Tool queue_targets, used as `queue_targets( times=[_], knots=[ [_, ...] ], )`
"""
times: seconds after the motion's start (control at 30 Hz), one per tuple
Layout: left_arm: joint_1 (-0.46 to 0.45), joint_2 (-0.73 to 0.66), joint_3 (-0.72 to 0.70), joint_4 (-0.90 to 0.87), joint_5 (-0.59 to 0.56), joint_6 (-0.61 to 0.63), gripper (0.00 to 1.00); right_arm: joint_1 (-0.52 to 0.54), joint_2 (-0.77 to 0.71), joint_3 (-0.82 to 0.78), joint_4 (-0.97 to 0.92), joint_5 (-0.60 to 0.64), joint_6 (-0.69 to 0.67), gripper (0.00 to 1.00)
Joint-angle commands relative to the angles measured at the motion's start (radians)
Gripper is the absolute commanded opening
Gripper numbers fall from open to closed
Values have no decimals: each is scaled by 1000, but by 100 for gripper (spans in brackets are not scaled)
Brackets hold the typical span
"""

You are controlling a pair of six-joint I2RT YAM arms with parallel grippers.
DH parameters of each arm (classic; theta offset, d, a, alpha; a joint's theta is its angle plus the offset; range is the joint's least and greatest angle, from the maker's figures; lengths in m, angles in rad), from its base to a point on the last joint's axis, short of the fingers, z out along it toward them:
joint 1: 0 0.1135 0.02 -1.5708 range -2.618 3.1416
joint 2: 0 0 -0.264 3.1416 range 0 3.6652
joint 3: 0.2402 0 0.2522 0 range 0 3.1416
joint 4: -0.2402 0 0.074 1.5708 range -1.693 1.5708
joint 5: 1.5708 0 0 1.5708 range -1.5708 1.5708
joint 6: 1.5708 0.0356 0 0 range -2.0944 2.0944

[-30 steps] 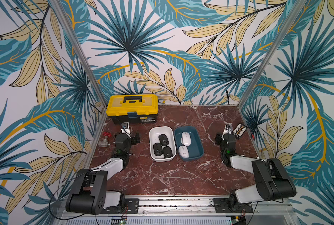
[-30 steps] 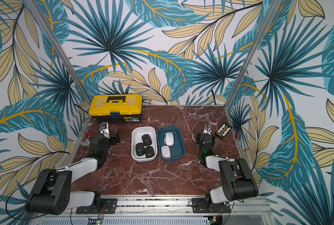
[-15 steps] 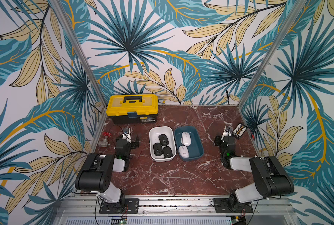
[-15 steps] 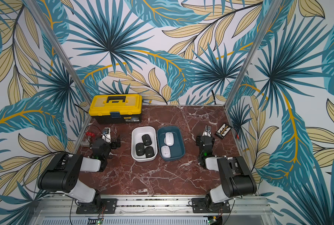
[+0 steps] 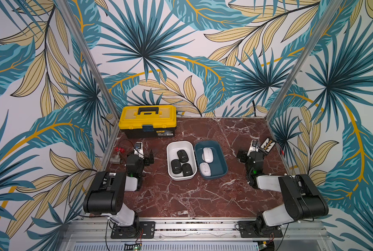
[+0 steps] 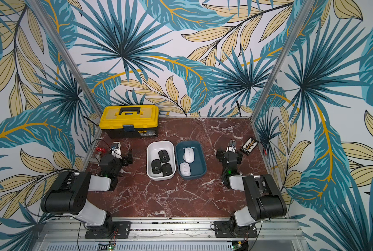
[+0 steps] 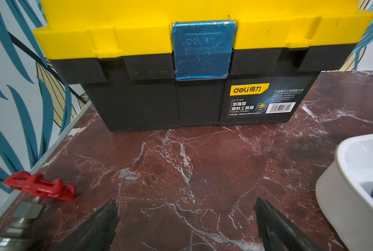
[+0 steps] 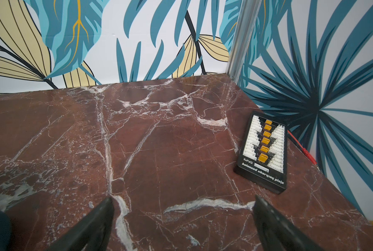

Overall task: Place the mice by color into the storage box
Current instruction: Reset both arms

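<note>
Level with the white bin (image 5: pixel 180 177) and well to its left, the left gripper (image 7: pixel 185 200) hangs over the table (image 5: pixel 192 195). Its fingers (image 7: pixel 107 217) are spread wide with nothing between them. Well to the bin's right, the right gripper (image 8: pixel 183 197) also has its fingers (image 8: pixel 102 215) wide and empty above bare marble.

Three black mice (image 5: pixel 176 166) lie inside the white bin, two side by side at its near end and one behind them. Just beside its right wall is the teal bin (image 5: pixel 214 176), which holds two white mice (image 5: pixel 205 169), the rounder one near and the longer one farther back.

Left of the white bin, by the side wall, is a valve (image 5: pixel 118 152) with a red handle. Far to the bin's right lies a charging board (image 5: pixel 267 146). Behind the white bin and to its left, the toolbox (image 5: pixel 147 120) sits shut at the back of the table.
</note>
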Motion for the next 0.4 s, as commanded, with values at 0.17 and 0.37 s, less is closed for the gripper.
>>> queue_targets(
  times=[0.17,0.37],
  knots=[
    [4,-5,32,14,8,-7,100,-4,2,-12,18,-3,2,100],
    [5,-4,32,14,9,-7,100,-5,-1,-15,18,-6,3,99]
  ],
)
